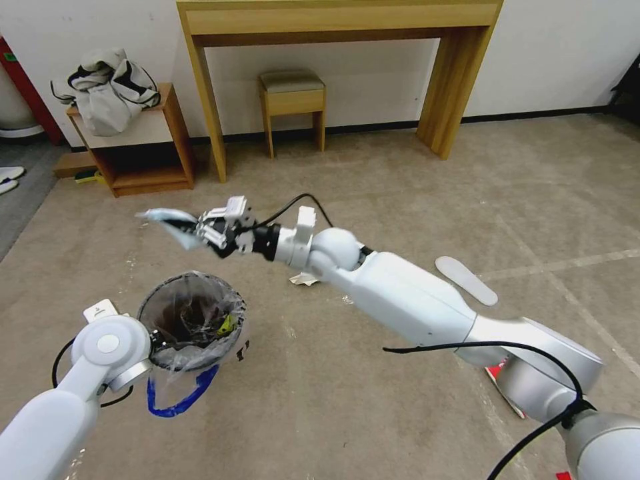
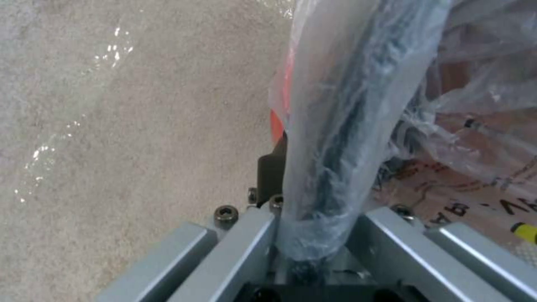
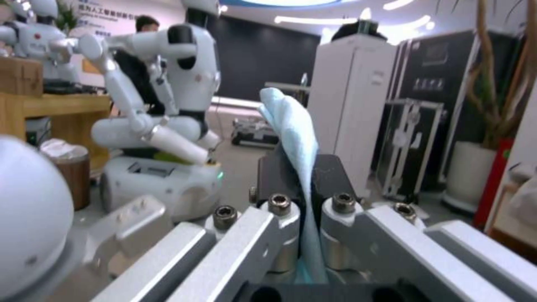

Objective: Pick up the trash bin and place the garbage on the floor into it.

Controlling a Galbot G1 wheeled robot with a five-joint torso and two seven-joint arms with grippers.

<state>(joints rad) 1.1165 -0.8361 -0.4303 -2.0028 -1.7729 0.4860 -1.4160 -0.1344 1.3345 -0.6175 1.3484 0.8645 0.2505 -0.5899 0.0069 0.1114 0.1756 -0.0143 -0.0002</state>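
- Pale-blue face mask (image 1: 172,223) pinched between the fingers of the right gripper (image 1: 212,230); the arm reaches across from the right, and the mask hangs in the air beyond and above the bin's rim, off the floor.
- Right wrist view: the mask (image 3: 293,126) stands as a thin folded strip, clamped between the two dark pads (image 3: 274,176), jaws closed tight on it.
- Trash bin (image 1: 193,323) sits low at the robot's left, lined with a crinkly clear plastic bag (image 1: 175,377); a blue drawstring loop (image 1: 183,399) dangles below its near side. Dark litter and a bit of yellow lie inside.
- Left gripper (image 2: 313,235) clamped on the bin's rim; in the left wrist view the bag-wrapped rim (image 2: 341,126) runs straight between the closed jaws, with red bin wall just beside it.
- In the head view the left arm's round wrist joint touches the bin's near-left side.
- Floor (image 1: 400,167): beige short-pile carpet with faded white tape lines.
- Crumpled white paper (image 1: 305,279) lies on the carpet, partly hidden behind the right arm.
- A red-and-white packet (image 1: 501,383) lies on the carpet under the right arm's elbow.
- A flat white oval piece (image 1: 467,280) lies on the carpet just beyond the right forearm.
- Wooden table (image 1: 333,20) and small stool (image 1: 292,93) stand at the far wall.
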